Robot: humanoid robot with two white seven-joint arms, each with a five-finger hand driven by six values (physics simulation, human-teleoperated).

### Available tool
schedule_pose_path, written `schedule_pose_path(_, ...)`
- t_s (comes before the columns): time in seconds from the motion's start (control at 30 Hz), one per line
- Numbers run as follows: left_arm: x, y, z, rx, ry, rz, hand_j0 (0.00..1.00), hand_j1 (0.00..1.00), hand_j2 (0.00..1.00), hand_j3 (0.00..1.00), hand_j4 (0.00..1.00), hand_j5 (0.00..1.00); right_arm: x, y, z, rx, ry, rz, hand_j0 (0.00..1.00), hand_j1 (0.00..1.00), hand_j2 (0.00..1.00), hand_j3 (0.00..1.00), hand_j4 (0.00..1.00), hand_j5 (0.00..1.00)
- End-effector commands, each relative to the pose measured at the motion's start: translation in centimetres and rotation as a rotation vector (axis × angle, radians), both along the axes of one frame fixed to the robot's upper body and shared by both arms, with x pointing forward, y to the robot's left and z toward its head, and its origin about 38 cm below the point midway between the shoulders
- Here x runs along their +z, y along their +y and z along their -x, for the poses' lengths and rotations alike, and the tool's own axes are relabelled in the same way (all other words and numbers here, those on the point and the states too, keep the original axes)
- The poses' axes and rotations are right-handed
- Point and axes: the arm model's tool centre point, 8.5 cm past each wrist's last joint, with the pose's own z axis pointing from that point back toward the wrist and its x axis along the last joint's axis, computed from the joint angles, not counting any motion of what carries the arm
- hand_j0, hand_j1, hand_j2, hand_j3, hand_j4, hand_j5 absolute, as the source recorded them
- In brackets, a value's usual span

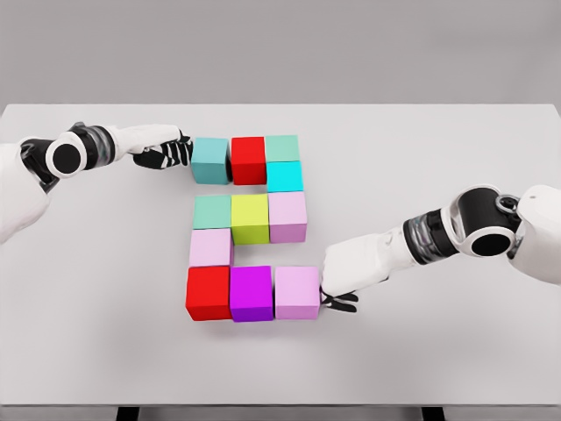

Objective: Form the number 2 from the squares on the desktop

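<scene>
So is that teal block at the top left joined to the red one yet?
Nearly: the teal block sits tilted beside the red block, a thin gap showing between them. The left hand presses its outer side.

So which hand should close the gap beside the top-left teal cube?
Left, I'd say. The left hand is already at the teal cube, which sits slightly apart from the red cube. The right hand is down by the pink cube.

Eleven cubes: two red (248, 159), two teal, one cyan, one yellow-green, one purple, three pink, one mint
</scene>
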Motion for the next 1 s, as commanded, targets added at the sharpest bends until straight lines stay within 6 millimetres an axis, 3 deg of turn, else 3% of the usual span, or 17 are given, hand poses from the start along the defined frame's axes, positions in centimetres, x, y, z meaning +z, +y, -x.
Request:
schedule_pose_path(0.0,0.1,0.0,0.0,0.0,-0.001,0.003,0.48,0.48,0.48,0.48,0.48,0.48,0.0,-0.1,-0.1,-0.007,0.003,-0.001,0.12,0.12,0.12,0.12,0.12,0.12)
schedule_pose_path(0.4,0.0,1.0,0.1,0.013,0.022,-0.003,0.48,0.48,0.48,0.48,0.48,0.48,0.4,-1.0,-0.8,-0.029,-0.017,0.018,0.12,0.12,0.12,0.12,0.12,0.12)
schedule_pose_path(0.63,-0.2,0.6,0.5,-0.015,0.058,-0.014,0.48,0.48,0.48,0.48,0.48,0.48,1.6,-4.5,-2.6,-0.119,-0.055,0.058,0.12,0.12,0.12,0.12,0.12,0.12)
schedule_pose_path(0.97,0.1,-0.2,0.6,-0.054,0.046,-0.006,0.48,0.48,0.48,0.48,0.48,0.48,3.1,-5.3,-3.7,-0.158,-0.089,0.039,0.12,0.12,0.12,0.12,0.12,0.12)
